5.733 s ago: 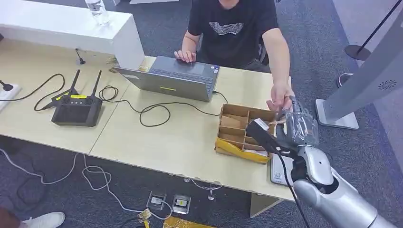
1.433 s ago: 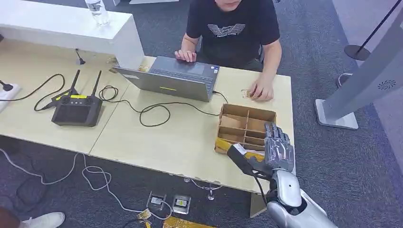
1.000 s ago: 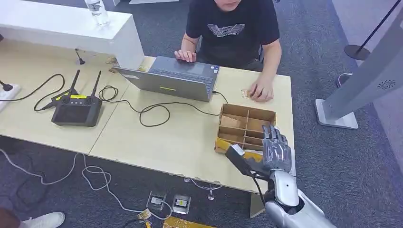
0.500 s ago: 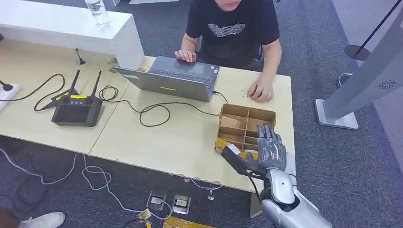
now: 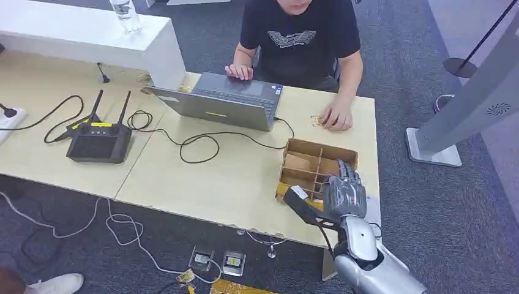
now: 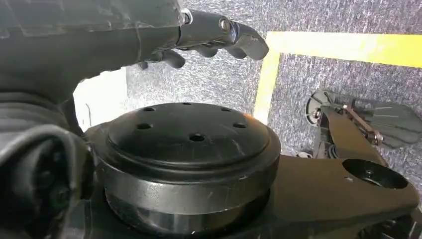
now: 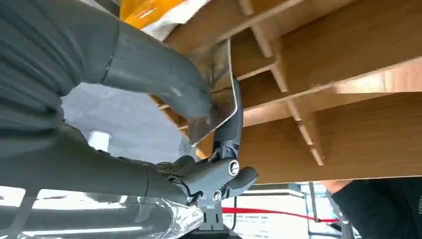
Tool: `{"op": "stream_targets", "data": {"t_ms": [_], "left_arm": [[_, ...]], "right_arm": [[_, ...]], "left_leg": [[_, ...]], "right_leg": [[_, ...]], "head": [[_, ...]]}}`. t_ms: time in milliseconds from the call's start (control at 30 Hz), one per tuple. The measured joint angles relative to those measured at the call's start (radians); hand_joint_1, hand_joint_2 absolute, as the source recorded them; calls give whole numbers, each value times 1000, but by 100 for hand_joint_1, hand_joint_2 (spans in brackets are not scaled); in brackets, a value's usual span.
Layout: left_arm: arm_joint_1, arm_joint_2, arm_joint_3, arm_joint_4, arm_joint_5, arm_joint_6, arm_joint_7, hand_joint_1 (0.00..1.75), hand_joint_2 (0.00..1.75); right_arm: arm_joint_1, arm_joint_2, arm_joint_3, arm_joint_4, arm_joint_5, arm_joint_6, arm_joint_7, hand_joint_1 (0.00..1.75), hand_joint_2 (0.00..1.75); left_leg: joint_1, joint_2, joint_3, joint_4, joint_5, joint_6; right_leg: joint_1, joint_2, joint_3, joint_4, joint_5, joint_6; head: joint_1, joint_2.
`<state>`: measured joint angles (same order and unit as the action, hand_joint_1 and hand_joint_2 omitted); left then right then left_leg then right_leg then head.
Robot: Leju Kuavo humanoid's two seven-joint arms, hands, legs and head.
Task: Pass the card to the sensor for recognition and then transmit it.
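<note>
**Card pinched at the box, ready to lift**

My right hand [image 7: 149, 99] has its thick grey thumb [image 7: 164, 79] and a darker finger closed on a thin, shiny, see-through card [image 7: 214, 89], pinching it by one edge right over the brown wooden divided box [image 5: 315, 165]. From the head view this hand [image 5: 344, 195] sits above the box's near right compartments, at the right end of the pale wooden table [image 5: 232, 177]. The card looks bent slightly under the thumb and seems partly down among the dividers.

To do this step well, I judge I should keep the pinch firm without curling the card further, and draw it straight up so its edge clears the partitions before I swing toward the sensor.

My left hand [image 6: 209, 35] hangs over grey carpet, fingers nearly straight with nothing between them.

Farther off, a person in a black T-shirt [image 5: 300, 37] sits at a grey laptop [image 5: 220, 104].
</note>
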<state>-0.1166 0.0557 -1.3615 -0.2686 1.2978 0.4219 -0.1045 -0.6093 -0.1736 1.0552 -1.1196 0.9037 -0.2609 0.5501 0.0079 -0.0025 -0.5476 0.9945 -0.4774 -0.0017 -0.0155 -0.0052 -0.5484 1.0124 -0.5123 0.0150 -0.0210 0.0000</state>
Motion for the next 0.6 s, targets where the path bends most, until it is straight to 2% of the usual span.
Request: {"op": "stream_targets", "data": {"t_ms": [367,600], "left_arm": [[1,1,0,0,0,2,3,0,0],[1,4,0,0,0,1,3,0,0]], "right_arm": [[-5,18,12,31,1,-11,-16,175,175],[-10,21,15,39,54,-66,-7,175,175]], "left_leg": [[0,0,0,0,0,0],[0,0,0,0,0,0]], "right_leg": [[0,0,0,0,0,0],[0,0,0,0,0,0]], "head": [[0,0],[0,0]]}}
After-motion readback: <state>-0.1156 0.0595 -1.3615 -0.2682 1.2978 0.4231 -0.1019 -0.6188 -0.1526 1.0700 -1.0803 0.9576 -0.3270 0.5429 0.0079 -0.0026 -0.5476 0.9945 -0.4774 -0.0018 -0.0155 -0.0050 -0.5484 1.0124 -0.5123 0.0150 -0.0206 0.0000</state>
